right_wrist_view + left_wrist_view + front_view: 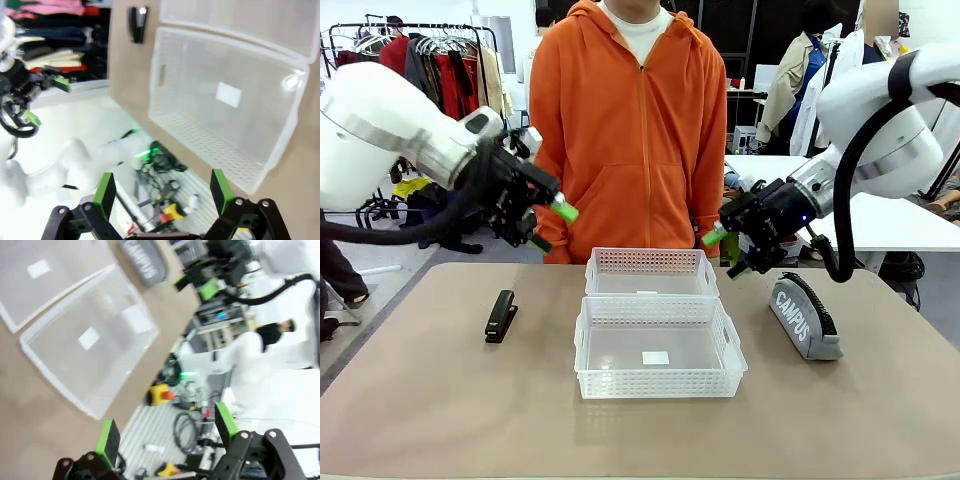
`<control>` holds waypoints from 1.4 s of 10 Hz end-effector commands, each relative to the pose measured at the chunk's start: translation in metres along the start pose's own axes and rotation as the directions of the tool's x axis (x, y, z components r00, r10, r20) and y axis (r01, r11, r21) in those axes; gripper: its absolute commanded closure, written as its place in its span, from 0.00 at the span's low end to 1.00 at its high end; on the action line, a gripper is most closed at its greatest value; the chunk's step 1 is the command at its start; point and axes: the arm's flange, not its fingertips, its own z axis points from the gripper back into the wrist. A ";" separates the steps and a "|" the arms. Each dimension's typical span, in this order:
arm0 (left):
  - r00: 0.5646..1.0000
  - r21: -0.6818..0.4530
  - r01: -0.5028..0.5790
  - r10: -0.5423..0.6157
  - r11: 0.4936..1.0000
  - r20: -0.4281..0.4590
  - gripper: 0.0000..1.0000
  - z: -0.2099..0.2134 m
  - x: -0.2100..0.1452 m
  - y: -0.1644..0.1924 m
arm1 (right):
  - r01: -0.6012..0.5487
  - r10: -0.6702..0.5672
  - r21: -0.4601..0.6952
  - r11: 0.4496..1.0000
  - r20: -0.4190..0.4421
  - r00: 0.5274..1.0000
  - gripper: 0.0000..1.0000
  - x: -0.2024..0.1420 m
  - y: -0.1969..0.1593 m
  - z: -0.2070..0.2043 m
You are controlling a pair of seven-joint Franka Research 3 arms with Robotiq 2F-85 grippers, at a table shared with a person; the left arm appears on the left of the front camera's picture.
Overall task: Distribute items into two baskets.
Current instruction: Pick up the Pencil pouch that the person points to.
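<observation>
Near basket (660, 384) and far basket (650, 262) sit empty, stapler (501, 316) left, case (804, 316) right. My left claw (553, 227) and right claw (723, 252) hang released above; a shallow pinch could skid the stapler.

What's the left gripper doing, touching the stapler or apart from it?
Apart. In the front view the open left gripper hangs above the table, with a clear gap down to the stapler.

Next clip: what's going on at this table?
Nothing is held yet. The robot's left hand and right hand hover open and empty above the table. The black stapler lies left of the empty near basket and far basket, the grey CAMPUS pencil case to their right. A person in an orange hoodie stands at the far side.
</observation>
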 end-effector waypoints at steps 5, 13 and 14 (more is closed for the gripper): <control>0.993 -0.381 -0.078 0.105 0.921 0.049 0.00 0.037 0.023 -0.013 | 0.093 -0.091 0.226 0.970 -0.023 0.996 0.00 0.026 0.016 0.025; 0.955 -0.444 -0.201 0.276 0.873 0.111 0.00 0.042 0.020 0.006 | 0.134 -0.166 0.486 0.864 0.022 0.986 0.00 0.051 0.030 0.067; 0.948 -0.453 -0.192 0.284 0.871 0.145 0.00 0.045 0.019 0.008 | 0.130 -0.160 0.507 0.852 0.015 0.987 0.00 0.053 0.034 0.072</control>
